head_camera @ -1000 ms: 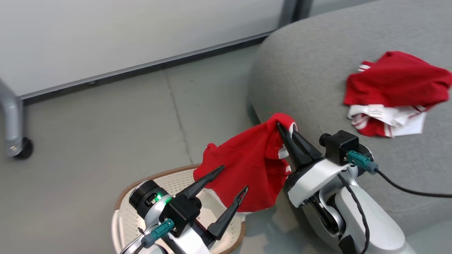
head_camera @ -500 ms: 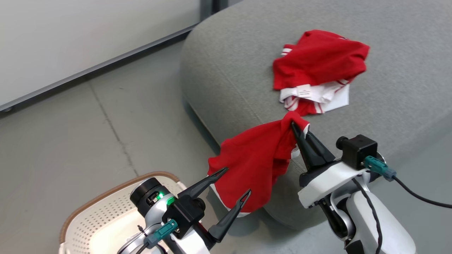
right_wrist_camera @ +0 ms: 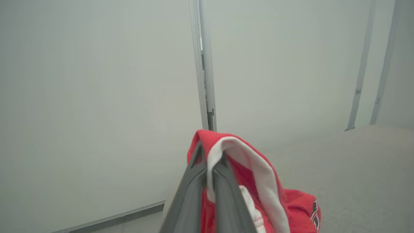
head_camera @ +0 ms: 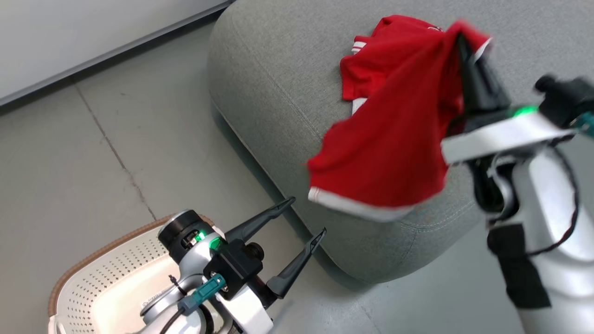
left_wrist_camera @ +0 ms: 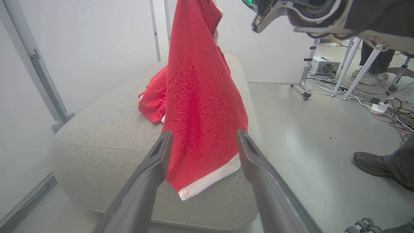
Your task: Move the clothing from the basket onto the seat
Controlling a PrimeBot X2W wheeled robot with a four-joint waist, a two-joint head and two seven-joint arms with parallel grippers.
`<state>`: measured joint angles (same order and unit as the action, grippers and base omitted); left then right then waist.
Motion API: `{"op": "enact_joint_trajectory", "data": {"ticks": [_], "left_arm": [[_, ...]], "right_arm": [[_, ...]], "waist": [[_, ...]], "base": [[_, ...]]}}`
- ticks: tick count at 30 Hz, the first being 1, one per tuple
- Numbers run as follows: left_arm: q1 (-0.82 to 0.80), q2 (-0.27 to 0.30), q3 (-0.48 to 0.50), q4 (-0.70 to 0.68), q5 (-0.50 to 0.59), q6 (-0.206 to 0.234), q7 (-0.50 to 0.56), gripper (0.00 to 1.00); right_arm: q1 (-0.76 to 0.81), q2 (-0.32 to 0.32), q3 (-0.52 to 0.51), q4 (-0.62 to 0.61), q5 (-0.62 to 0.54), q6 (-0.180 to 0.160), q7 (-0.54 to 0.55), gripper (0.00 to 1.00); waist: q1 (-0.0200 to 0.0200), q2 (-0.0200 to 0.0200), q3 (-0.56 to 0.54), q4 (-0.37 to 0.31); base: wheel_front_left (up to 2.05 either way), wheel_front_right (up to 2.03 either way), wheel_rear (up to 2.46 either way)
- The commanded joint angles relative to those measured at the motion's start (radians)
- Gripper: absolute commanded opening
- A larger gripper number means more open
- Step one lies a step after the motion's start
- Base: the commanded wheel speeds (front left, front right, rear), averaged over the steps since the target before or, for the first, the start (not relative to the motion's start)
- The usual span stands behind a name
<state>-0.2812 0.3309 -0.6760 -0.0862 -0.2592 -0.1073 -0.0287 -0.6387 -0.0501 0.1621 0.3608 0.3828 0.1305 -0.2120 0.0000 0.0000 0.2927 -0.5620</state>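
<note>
Raised since a moment ago, the right gripper [head_camera: 460,39] clamps a red garment [head_camera: 394,139] above the sofa [head_camera: 278,93], beside another garment [head_camera: 371,65] lying there. Left gripper [head_camera: 307,215] gapes empty; the basket [head_camera: 93,278], partly hidden, seems emptied.

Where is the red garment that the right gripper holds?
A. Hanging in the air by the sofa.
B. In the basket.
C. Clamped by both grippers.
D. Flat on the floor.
A: the garment hangs loose from the shut right gripper over the sofa, while the left gripper is open and apart from it.
</note>
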Motion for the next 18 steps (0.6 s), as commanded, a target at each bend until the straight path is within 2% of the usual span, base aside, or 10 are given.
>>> {"op": "enact_joint_trajectory", "data": {"ticks": [1,8,18], "left_arm": [[-0.022,0.007,0.008,-0.01,0.006,0.005,0.003,1.0],[-0.087,0.041,0.014,-0.059,0.023,-0.004,0.035,1.0],[-0.168,0.088,0.002,-0.118,0.039,-0.011,0.068,1.0]], "right_arm": [[-0.045,-0.011,-0.019,-0.007,0.007,0.0,-0.008,0.0],[-0.299,-0.066,-0.141,0.052,0.028,0.001,-0.027,0.0],[-0.5,-0.162,-0.266,0.207,-0.001,0.0,-0.05,0.0]], "waist": [[0.0,0.0,0.017,0.008],[0.0,0.0,0.112,0.052],[0.0,0.0,0.252,0.115]], "base": [[0.0,0.0,0.0],[0.0,0.0,0.0],[0.0,0.0,0.0]]}}
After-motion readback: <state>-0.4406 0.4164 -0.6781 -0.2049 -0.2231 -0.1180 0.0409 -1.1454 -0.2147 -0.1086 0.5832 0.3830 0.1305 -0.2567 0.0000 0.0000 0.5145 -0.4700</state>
